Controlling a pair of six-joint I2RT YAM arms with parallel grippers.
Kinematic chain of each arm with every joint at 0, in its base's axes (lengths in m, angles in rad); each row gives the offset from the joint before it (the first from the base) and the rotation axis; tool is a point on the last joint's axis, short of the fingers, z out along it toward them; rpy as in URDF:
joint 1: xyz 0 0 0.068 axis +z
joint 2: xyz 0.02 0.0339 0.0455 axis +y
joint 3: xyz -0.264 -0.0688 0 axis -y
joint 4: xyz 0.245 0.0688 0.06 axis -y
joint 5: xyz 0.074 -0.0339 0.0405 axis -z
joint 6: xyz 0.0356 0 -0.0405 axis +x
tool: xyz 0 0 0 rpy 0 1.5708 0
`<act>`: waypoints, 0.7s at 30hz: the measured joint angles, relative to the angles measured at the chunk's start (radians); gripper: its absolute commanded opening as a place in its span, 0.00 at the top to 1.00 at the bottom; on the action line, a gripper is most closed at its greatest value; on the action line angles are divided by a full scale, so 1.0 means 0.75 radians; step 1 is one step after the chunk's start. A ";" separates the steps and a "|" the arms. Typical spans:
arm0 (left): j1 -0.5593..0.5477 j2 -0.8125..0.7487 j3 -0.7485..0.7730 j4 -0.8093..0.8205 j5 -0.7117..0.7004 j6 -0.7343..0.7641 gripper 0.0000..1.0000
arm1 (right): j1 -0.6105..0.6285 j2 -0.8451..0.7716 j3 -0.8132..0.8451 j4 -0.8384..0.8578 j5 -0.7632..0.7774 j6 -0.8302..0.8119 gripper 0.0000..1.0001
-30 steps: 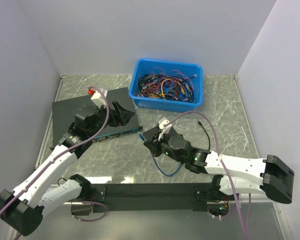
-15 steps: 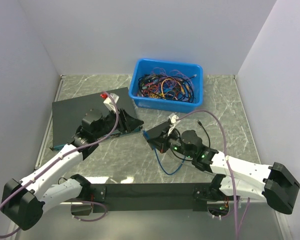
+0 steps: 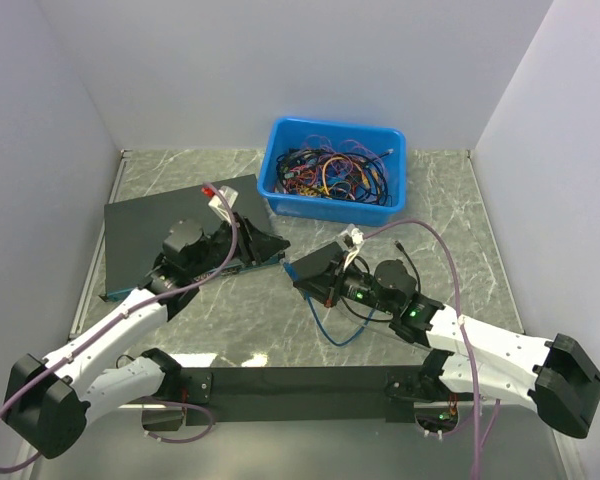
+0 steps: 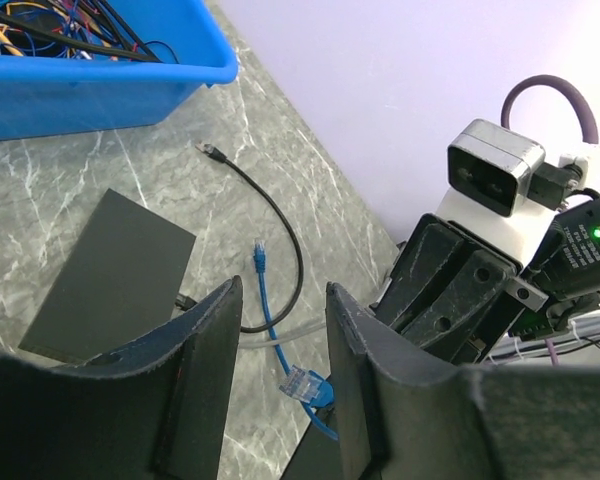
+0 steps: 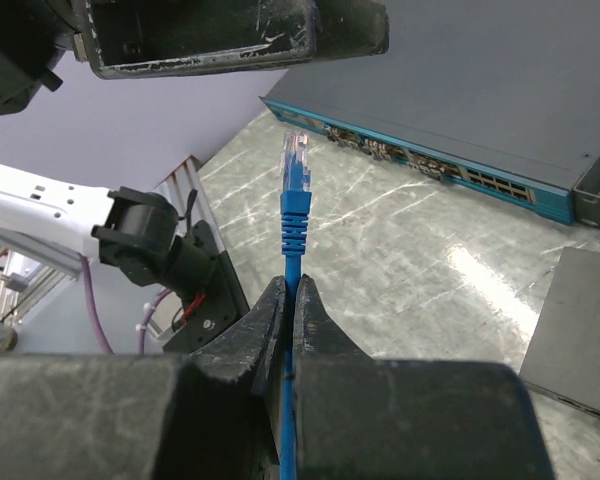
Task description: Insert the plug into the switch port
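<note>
Two pairs — right jaws pinching the blue cable (image 5: 291, 262) just behind the plug (image 5: 296, 152), left jaws spread, near it.

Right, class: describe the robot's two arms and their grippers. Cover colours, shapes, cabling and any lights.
The left arm and right arm are built alike, with white tubular links, chunky black joints and black end caps. A purple cable loops along each. The left gripper and right gripper have matte black, scuffed fingers. A green light glows on the right arm.
</note>
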 measured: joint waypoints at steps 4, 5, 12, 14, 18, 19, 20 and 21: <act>-0.006 -0.018 -0.014 0.004 0.010 -0.005 0.50 | -0.006 -0.010 -0.005 0.004 -0.014 0.016 1.00; -0.008 -0.021 -0.016 0.004 0.012 -0.007 0.49 | -0.007 -0.010 -0.005 0.004 -0.017 0.019 1.00; -0.037 -0.024 -0.019 0.001 0.023 -0.007 0.44 | -0.016 -0.010 -0.005 0.004 -0.022 0.028 1.00; -0.043 -0.024 -0.019 0.001 0.023 -0.007 0.45 | -0.021 -0.010 -0.005 0.004 -0.022 0.028 1.00; -0.050 -0.024 -0.019 0.000 0.023 -0.007 0.46 | -0.026 -0.009 -0.005 0.005 -0.021 0.028 1.00; -0.052 -0.024 -0.019 0.000 0.023 -0.007 0.47 | -0.027 -0.009 -0.005 0.006 -0.022 0.028 1.00; -0.053 -0.024 -0.019 0.000 0.023 -0.008 0.47 | -0.030 -0.009 -0.005 0.008 -0.021 0.028 1.00; -0.055 -0.024 -0.019 -0.001 0.023 -0.007 0.48 | -0.032 -0.007 -0.005 0.011 -0.021 0.028 1.00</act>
